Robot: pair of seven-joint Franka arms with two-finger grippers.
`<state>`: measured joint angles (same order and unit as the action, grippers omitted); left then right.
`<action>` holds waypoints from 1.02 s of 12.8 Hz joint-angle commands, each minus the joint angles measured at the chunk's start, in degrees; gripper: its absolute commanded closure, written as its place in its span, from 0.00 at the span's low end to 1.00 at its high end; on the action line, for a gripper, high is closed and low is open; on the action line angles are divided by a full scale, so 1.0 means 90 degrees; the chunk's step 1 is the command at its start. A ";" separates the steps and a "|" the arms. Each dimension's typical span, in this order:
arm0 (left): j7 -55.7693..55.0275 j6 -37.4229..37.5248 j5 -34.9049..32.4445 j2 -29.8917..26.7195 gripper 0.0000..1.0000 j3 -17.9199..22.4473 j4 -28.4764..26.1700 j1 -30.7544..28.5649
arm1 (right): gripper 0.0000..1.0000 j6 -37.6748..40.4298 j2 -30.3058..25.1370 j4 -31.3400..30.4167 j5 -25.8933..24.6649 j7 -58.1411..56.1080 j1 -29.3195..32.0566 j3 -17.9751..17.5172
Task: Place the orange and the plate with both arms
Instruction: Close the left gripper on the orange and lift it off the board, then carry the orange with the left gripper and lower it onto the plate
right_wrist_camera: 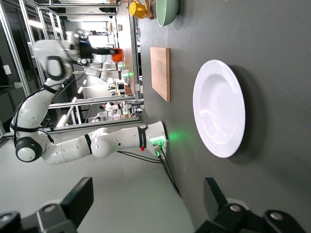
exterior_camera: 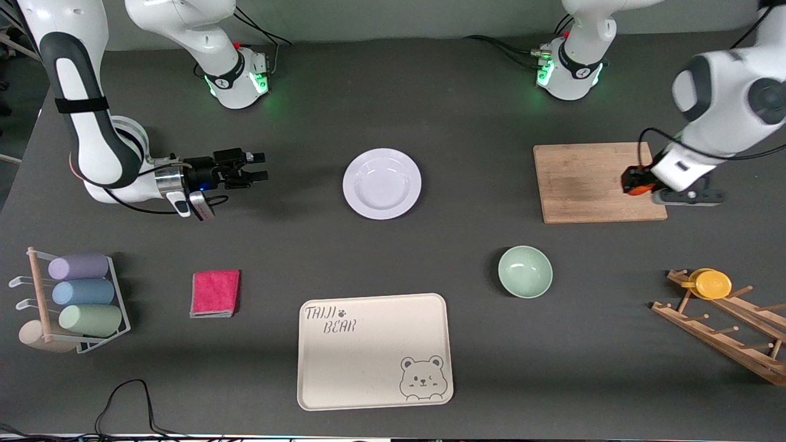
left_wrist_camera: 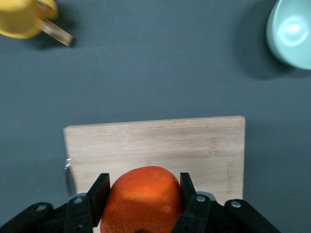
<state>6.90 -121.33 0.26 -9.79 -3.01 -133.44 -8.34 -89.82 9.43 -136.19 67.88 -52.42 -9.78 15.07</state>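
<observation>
Dark grey matte table (exterior_camera: 430, 92), lab w/ metal racks seen in right wrist view. Plate (exterior_camera: 382, 183) = landmark, flat on table mid-way btw arm bases. L gripper (exterior_camera: 638, 184) pinching orange (exterior_camera: 640, 189), up in air over wood board (exterior_camera: 595, 182), which lies toward L arm's end from plate. R gripper (exterior_camera: 258, 167) fingers spread, nothing held, well above table toward R arm's end from plate, pointing at it, well apart. Green bowl (exterior_camera: 525, 271) and bear tray (exterior_camera: 374, 350) nearer cam than plate. Pink cloth (exterior_camera: 215, 293) nearer cam, R arm's end.
</observation>
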 commanded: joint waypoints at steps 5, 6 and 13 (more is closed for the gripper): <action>-0.1339 0.0942 -0.0156 0.0062 0.40 -0.0367 0.1417 0.0378 | 0.00 -0.0039 0.0143 -0.0063 0.0192 -0.0211 -0.0017 0.0083; -0.1894 0.1106 -0.0156 0.0120 0.40 -0.0620 0.1592 0.0535 | 0.00 -0.0039 0.0173 -0.0063 0.0173 -0.0385 -0.0017 0.0151; -0.6230 0.1245 -0.0428 0.1660 0.41 -0.3189 0.3046 0.1666 | 0.00 -0.0029 0.0592 -0.0063 0.0124 -0.0894 -0.0066 0.0181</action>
<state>-40.92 -111.57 -1.10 -1.99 -28.76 -112.84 3.77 -90.08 13.40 -136.67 68.21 -57.95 -9.76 16.31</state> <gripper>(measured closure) 0.361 0.000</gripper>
